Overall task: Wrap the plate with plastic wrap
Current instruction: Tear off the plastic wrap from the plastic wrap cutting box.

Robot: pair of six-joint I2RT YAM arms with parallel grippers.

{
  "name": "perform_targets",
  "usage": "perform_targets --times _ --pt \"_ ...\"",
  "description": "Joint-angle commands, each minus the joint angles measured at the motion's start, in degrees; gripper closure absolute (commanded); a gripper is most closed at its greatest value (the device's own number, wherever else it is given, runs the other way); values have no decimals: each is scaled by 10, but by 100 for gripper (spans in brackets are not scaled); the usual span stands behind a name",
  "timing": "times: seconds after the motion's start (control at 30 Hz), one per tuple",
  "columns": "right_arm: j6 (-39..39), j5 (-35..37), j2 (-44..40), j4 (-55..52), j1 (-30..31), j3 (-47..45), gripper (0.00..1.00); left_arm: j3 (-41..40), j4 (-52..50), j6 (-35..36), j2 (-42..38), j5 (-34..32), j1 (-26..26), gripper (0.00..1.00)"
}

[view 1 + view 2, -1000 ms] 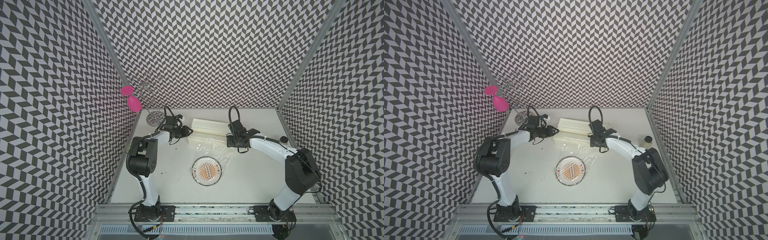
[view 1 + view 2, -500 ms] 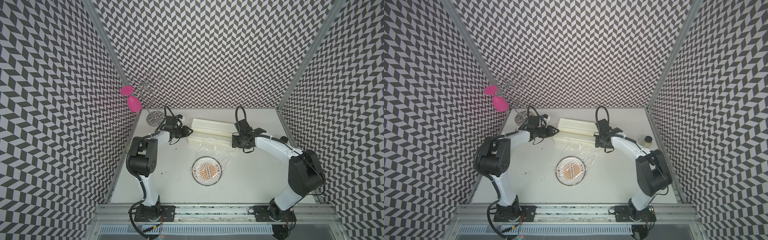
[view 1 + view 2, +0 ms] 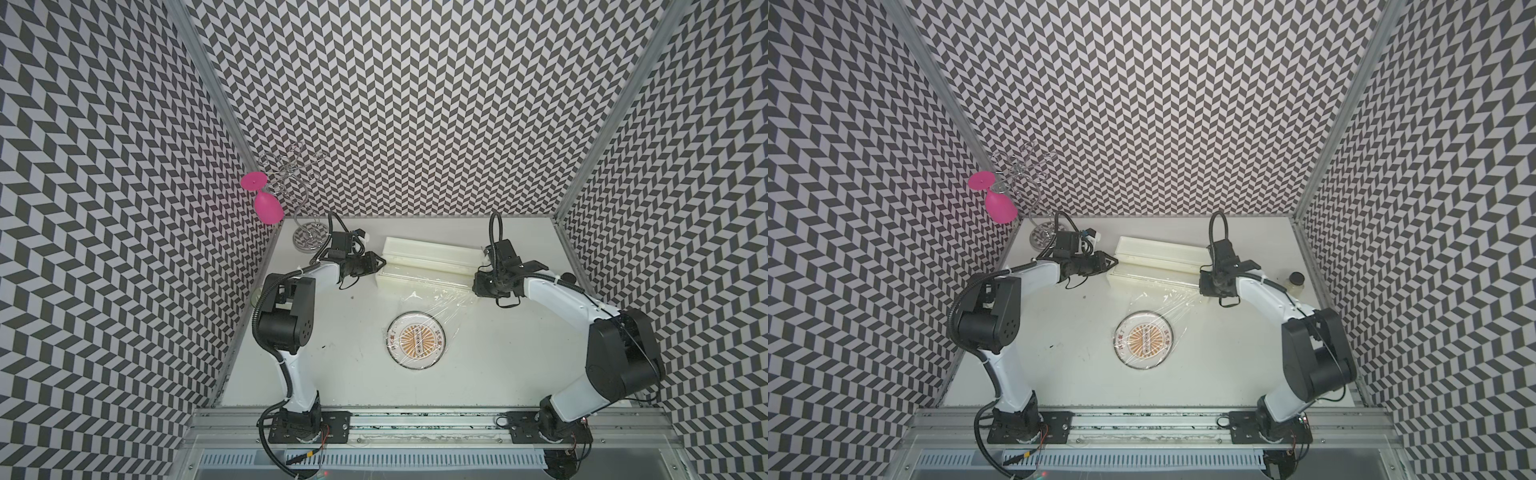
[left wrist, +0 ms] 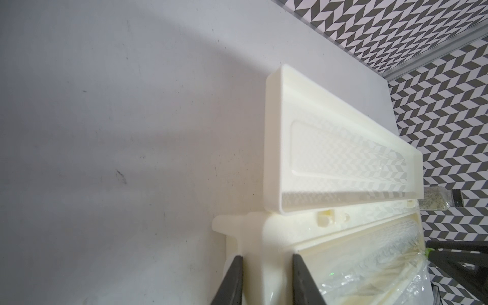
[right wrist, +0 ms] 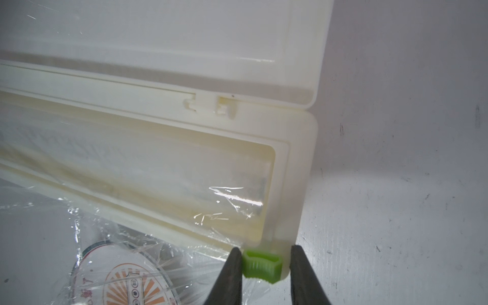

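Since a second ago the right gripper (image 5: 265,253) has slid right along the box (image 3: 428,257) and now pinches its green tab (image 5: 261,266). The left gripper (image 4: 266,264) clamps the box's left end. The wrap (image 3: 436,297) trails from the box over the plate (image 3: 417,339), which lies just nearer. Let go of the tab and keep the box pinned.

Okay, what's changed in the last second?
The right hand shifted along the dispenser box to its end and closed on the green tab. The left hand, clamped on the box's other end, stayed put, while the plate and the plastic wrap shifted slightly to the right.
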Motion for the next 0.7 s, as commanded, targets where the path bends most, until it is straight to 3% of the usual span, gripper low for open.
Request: perform_targets --times 0.0,0.07,0.13,0.17,0.27,0.37,0.5,0.67 --pt "-26 -7 9 -30 -10 -21 84 -30 -111 18 48 -98 8 100" --pt "-25 -11 12 -30 -11 -19 89 -30 -110 16 46 -99 7 100" --pt "-16 -15 11 -24 -11 -17 88 -25 -111 15 46 -94 6 100" --pt "-10 -19 9 -24 -14 -15 83 -23 -110 14 45 -88 5 100" --pt "11 -43 -21 -19 -22 -16 52 -12 -108 8 31 -67 4 100" --pt "25 -59 -58 -21 -39 -19 42 9 -104 -5 12 -45 5 99" --pt "42 -92 -98 -23 -59 -35 38 29 -92 -33 -14 -2 4 89" --pt "97 -120 -158 22 -59 -98 40 33 -87 -48 -69 8 5 63"
